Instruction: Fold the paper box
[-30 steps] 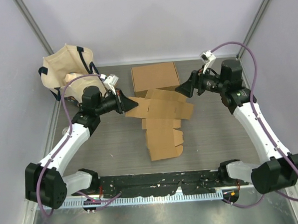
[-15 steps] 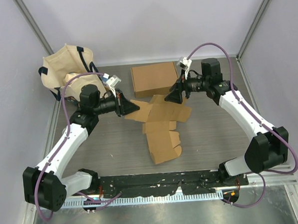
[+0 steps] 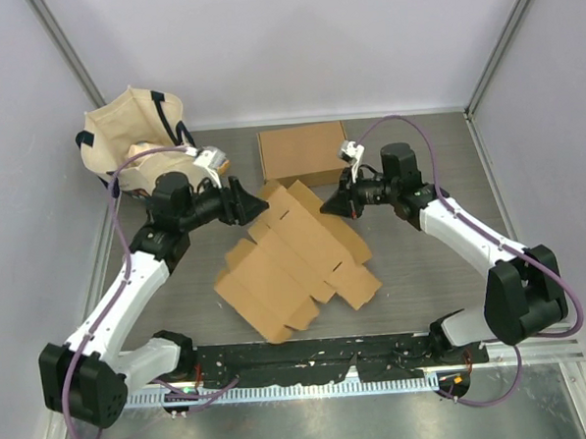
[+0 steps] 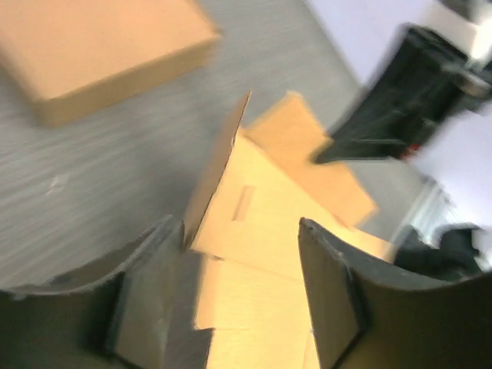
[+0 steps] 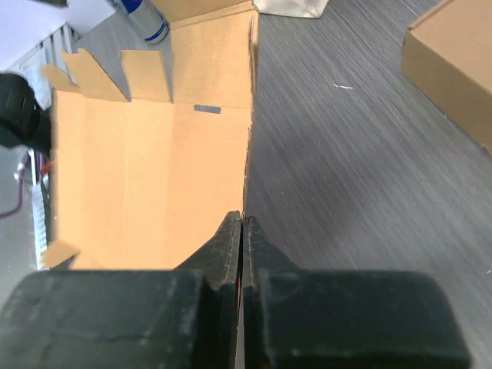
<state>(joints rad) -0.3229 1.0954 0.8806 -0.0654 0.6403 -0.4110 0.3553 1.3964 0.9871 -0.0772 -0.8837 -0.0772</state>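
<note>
Right fingers pinch the flat paper box's far edge; left fingers gape open, apparently clear of it.

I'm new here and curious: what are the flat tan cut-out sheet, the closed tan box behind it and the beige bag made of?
The flat tan cut-out sheet looks like matte cardboard: cut tabs, slots, crease lines. The closed tan box seems the same stock, same colour. The beige bag looks like soft cloth: slumped, wrinkled.
</note>
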